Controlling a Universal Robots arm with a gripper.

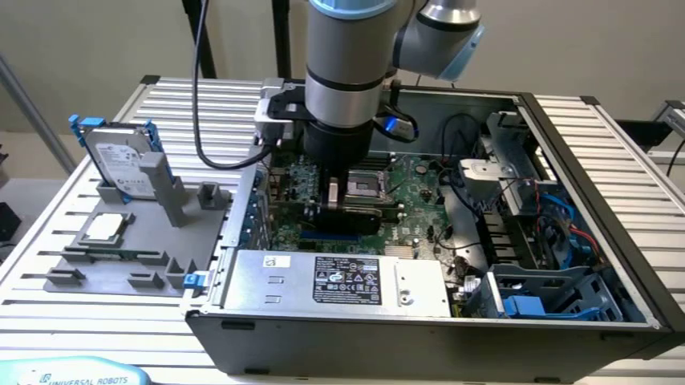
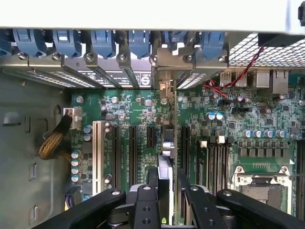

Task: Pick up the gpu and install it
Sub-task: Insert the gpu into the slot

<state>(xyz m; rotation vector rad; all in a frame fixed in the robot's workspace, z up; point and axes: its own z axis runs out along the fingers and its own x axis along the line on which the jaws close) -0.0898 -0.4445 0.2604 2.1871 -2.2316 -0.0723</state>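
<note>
The hand (image 2: pixel 167 191) is clenched on the gpu (image 2: pixel 167 143), holding it edge-on and upright above the green motherboard (image 2: pixel 138 107) inside the open computer case (image 1: pixel 599 160), among the long expansion slots. In the exterior view the power supply (image 1: pixel 332 281) carries a black label, too small to read. On the table (image 1: pixel 32 265), "UNIVERSAL ROBOTS" shows on a pale blue object (image 1: pixel 75 373) at the near edge. A hard drive (image 1: pixel 118 160) stands in a grey holder.
</note>
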